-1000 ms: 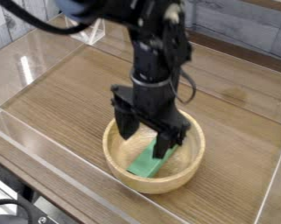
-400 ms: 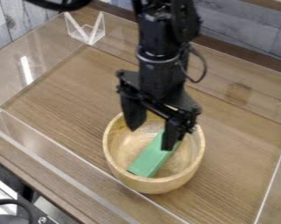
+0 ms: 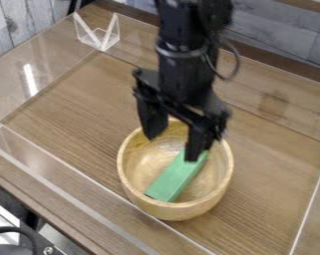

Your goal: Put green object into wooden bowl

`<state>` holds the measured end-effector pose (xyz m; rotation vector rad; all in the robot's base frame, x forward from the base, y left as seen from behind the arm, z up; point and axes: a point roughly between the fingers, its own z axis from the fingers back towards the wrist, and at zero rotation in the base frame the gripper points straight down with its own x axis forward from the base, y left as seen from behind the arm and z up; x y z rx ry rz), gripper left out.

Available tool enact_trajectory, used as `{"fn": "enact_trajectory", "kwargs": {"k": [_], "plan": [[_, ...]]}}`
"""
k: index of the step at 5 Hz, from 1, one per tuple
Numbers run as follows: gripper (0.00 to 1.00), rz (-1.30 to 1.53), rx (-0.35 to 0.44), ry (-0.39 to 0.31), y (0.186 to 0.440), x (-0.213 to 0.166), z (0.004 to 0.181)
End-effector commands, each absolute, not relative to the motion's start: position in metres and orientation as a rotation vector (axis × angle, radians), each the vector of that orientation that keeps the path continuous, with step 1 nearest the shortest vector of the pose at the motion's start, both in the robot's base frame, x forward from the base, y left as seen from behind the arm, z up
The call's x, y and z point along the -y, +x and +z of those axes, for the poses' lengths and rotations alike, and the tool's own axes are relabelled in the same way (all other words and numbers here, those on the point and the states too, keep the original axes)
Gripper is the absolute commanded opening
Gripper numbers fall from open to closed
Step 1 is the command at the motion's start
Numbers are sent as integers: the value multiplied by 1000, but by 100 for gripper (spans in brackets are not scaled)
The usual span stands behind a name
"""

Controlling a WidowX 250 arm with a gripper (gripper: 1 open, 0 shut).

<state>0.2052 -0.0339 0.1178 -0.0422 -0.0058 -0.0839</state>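
Note:
The green object (image 3: 174, 180), a flat bright green bar, lies slanted inside the wooden bowl (image 3: 143, 191), resting against its inner wall. The round tan bowl sits on the wood-grain table near the front. My black gripper (image 3: 175, 142) hangs straight down just above the bowl's back rim, open, with nothing between its fingers (image 3: 199, 139). The green bar lies free below the fingertips, apart from them.
Clear plastic walls (image 3: 43, 149) enclose the wooden table on the left and front. A clear folded plastic piece (image 3: 99, 30) stands at the back left. A black cable (image 3: 13, 239) lies at the lower left corner, outside the enclosure.
My gripper has risen out of the bowl, staying open. The green bar stays lying in the bowl where it was left.

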Motion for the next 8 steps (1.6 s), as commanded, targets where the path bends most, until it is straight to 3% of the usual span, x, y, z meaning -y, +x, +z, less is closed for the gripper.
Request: {"fn": "enact_trajectory", "kwargs": {"k": [1,2,5,8], "plan": [[100,8,105,-46,221,2,150],[100,80,141,-31,231,-32,148],[100,110,168,-19,270,-38,145],[100,13,195,-16,280,-4,138]]}}
